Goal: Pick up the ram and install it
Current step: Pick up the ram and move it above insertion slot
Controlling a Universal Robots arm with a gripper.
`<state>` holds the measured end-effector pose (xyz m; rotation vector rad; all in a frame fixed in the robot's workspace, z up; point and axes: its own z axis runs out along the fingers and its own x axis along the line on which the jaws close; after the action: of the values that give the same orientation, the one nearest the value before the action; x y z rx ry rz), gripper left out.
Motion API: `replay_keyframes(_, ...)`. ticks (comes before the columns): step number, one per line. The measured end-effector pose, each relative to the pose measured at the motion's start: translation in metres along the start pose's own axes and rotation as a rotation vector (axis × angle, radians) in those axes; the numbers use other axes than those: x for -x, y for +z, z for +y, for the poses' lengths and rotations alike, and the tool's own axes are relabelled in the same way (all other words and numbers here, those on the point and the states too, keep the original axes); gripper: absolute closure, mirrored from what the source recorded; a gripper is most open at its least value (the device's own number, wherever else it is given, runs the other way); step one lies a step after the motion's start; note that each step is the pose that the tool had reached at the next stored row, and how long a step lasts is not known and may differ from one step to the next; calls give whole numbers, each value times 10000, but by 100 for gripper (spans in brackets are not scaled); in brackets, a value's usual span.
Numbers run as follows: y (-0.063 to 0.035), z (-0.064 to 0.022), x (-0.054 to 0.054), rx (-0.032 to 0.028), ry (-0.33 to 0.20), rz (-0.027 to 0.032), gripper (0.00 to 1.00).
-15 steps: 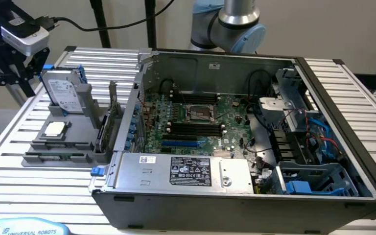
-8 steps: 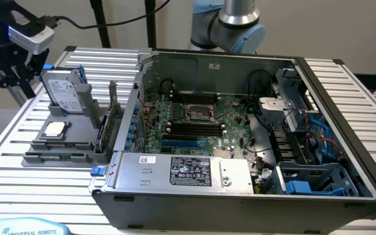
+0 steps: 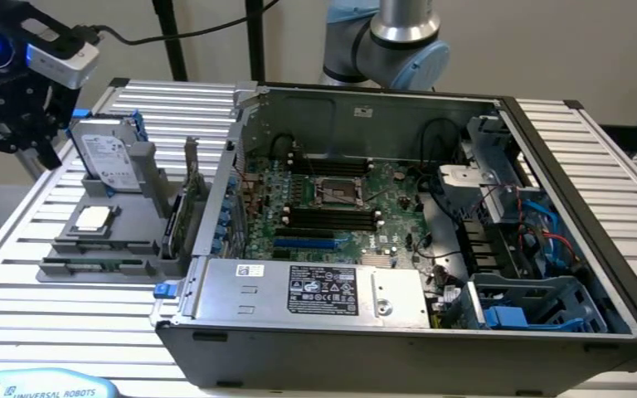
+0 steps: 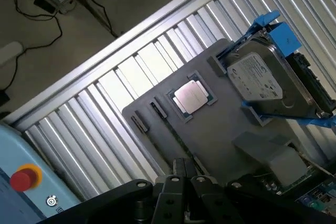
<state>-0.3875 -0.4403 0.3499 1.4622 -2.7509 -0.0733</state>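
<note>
One black gripper (image 4: 184, 174) is hovering over the grey plastic tray (image 3: 130, 240), jaws pressed together on nothing; the long thin green ram (image 3: 92, 267) is lying in that tray's edge slot.

Claw (image 4: 184, 167), seemingly shut, aloft.

The ram (image 3: 95, 267) is green, its holder (image 4: 215, 129) grey, the processor (image 4: 190, 97) silver, the hard drive's frame (image 4: 283, 38) blue.
</note>
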Motion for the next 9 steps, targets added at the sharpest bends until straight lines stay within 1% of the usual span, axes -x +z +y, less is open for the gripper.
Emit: replay_keyframes(9, 52, -3, 0, 0, -1626, 87, 89)
